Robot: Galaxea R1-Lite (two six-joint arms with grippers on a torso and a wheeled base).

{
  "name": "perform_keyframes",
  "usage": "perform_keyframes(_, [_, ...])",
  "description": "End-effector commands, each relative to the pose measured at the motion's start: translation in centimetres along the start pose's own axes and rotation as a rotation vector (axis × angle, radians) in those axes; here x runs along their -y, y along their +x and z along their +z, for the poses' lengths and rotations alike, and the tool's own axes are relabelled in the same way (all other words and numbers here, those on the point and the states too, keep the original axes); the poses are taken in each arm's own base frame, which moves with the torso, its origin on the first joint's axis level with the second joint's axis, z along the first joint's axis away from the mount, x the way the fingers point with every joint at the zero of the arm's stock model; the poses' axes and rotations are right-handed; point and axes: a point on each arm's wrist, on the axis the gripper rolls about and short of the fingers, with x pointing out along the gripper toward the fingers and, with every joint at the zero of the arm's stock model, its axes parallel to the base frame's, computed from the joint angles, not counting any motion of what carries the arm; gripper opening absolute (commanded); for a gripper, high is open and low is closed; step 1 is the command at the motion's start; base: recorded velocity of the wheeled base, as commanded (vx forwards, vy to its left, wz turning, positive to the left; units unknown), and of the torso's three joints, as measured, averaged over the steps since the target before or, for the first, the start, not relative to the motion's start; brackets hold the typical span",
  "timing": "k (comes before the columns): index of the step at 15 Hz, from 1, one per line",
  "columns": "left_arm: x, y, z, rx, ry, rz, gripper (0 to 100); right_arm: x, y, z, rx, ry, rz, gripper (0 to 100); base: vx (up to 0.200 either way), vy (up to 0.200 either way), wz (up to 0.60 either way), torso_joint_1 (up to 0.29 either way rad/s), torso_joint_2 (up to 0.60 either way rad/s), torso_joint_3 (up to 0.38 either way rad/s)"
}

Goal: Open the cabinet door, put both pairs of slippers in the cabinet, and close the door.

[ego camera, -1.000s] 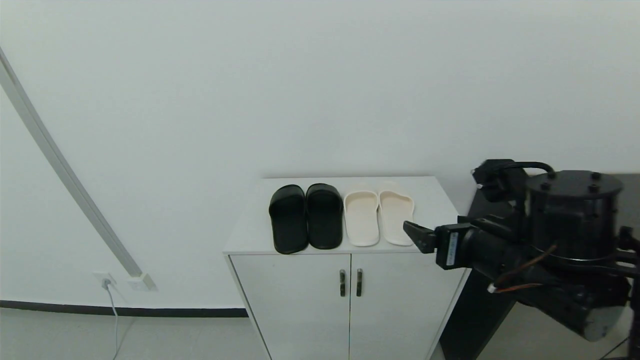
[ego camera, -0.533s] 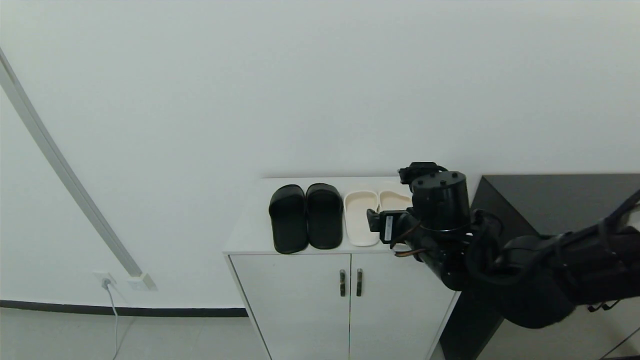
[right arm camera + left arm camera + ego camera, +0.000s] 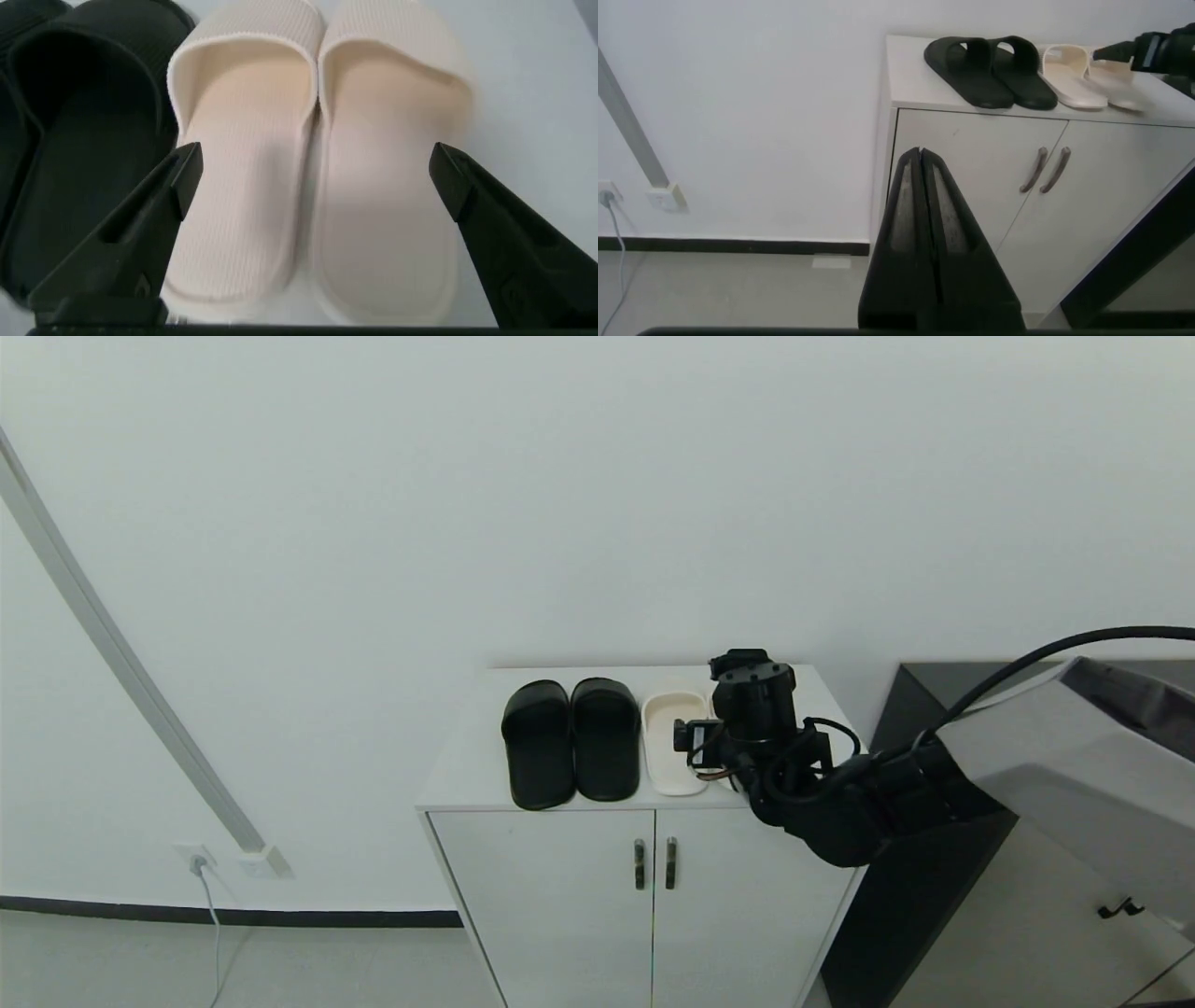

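Note:
A white cabinet (image 3: 560, 896) stands with both doors shut, its two handles (image 3: 654, 863) side by side at the middle. On its top lie a black pair of slippers (image 3: 571, 742) on the left and a cream pair of slippers (image 3: 672, 747) on the right. My right gripper (image 3: 698, 747) hovers over the cream pair, hiding most of the right cream slipper. In the right wrist view that gripper (image 3: 315, 159) is open, with both cream slippers (image 3: 318, 215) between its fingers. My left gripper (image 3: 921, 154) is shut on nothing, low in front of the cabinet (image 3: 971, 177), apart from it.
A dark unit (image 3: 943, 691) stands right of the cabinet, close to its side. The wall runs right behind the cabinet. On the left, a wall socket (image 3: 194, 859) with a cable and a slanted conduit (image 3: 121, 663). Open floor lies left of the cabinet.
My right arm has swung in from the right and stretched out over the cabinet top, ending above the cream slippers. The slippers and doors have not moved.

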Motion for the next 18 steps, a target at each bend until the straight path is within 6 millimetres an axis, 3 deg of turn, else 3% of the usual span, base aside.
perform_keyframes(1, [0.0, 0.0, 0.0, 0.001, -0.001, 0.002, 0, -0.3, 2.4, -1.3, -0.005, -0.019, -0.008, 100, 0.0, 0.0, 0.0, 0.0, 0.0, 0.0])
perform_keyframes(6, [0.0, 0.0, 0.0, 0.001, -0.001, 0.002, 0, -0.5, 6.1, -1.9, 0.01, -0.031, -0.034, 100, 0.0, 0.0, 0.0, 0.0, 0.0, 0.0])
perform_keyframes(13, [0.0, 0.0, 0.0, 0.001, -0.001, 0.002, 0, 0.1, 8.7, -1.2, 0.024, -0.014, -0.047, 100, 0.0, 0.0, 0.0, 0.0, 0.0, 0.0])
perform_keyframes(14, [0.0, 0.0, 0.0, 0.001, -0.001, 0.002, 0, 0.2, 8.7, -1.2, 0.023, -0.014, -0.047, 0, 0.0, 0.0, 0.0, 0.0, 0.0, 0.0])
perform_keyframes(18, [0.0, 0.0, 0.0, 0.001, -0.001, 0.002, 0, 0.0, 9.0, -1.1, 0.02, -0.015, -0.046, 0, 0.0, 0.0, 0.0, 0.0, 0.0, 0.0])
